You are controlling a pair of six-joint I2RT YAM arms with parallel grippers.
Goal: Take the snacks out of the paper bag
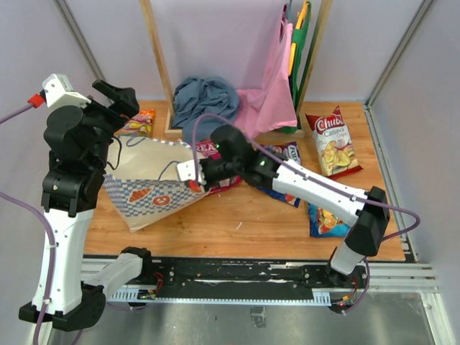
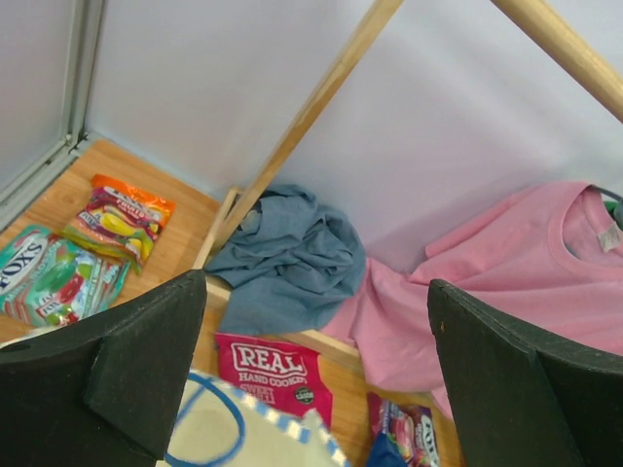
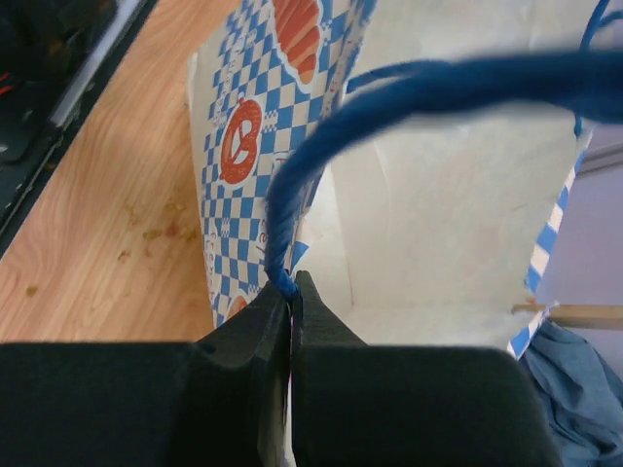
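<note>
The paper bag (image 1: 147,183) stands upright on the table's left half, mouth upward. My right gripper (image 1: 192,172) is shut on its rim where the blue cord handle (image 3: 389,92) is fixed, as the right wrist view (image 3: 290,287) shows. That view shows the bag's pale inside (image 3: 438,214) with no snack in sight. My left gripper (image 1: 118,97) is open and empty, raised above the bag's far edge (image 2: 316,292). Snacks lie on the table: the Chuds bag (image 1: 330,140), a blue bag (image 1: 327,219), the magenta Real bag (image 2: 273,375), a purple packet (image 1: 286,152) and an orange packet (image 1: 140,122).
A wooden rack (image 1: 162,65) stands at the back with a pink (image 1: 269,93) T-shirt and green (image 1: 302,43) cloth hanging on it. A grey-blue cloth (image 1: 205,100) lies at its foot. A Fox's candy packet (image 2: 44,277) lies at the far left. Walls close in the table's sides.
</note>
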